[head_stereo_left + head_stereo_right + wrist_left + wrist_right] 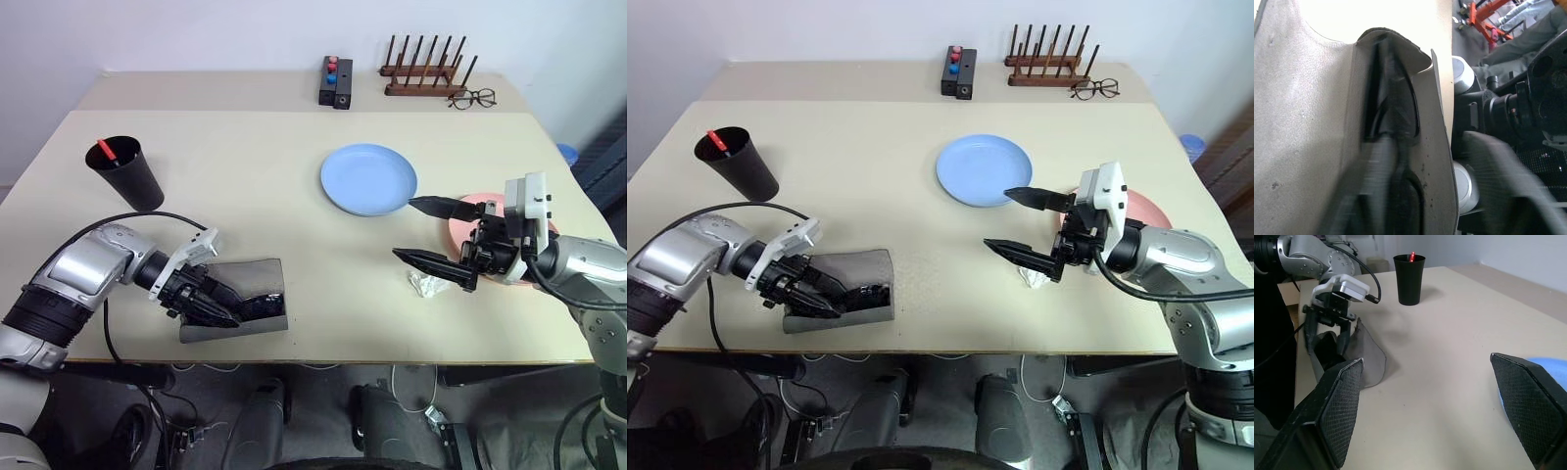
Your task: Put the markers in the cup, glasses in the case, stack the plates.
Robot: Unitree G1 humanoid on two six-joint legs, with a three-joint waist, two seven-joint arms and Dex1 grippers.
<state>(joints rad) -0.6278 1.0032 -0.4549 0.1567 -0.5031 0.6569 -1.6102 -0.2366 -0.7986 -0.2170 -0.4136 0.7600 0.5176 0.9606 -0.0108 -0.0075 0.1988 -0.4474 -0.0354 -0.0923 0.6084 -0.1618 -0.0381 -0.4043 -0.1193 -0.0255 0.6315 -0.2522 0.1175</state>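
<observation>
The case (245, 299), grey and flap-like, lies in the lower left of the head view near the table's (255, 196) front edge, its mouth held open with the dark glasses (263, 305) tucked inside; the left wrist view shows a dark lens and frame deep in the fabric pocket. The left gripper (211, 304) is at the case's mouth, fingers reaching into it, and they look slightly parted in the right wrist view, though I cannot tell for sure whether they grip anything. The cup (129, 171) stands upright in the upper left, well apart from the case, with the red-ended marker (106, 150) leaning inside it. The light blue plate (368, 178) sits right of centre on the table. The pink plate (470, 220) lies at the right, mostly hidden behind the right gripper (431, 235), whose two black fingers stand wide apart and empty, hovering above the table. A small crumpled clear wrapper (427, 284) lies just below that gripper. At the top of the frame, on the far table, are a black box (335, 83) with red and blue buttons, a wooden rack (423, 73) and wire-framed eyeglasses (473, 98).
</observation>
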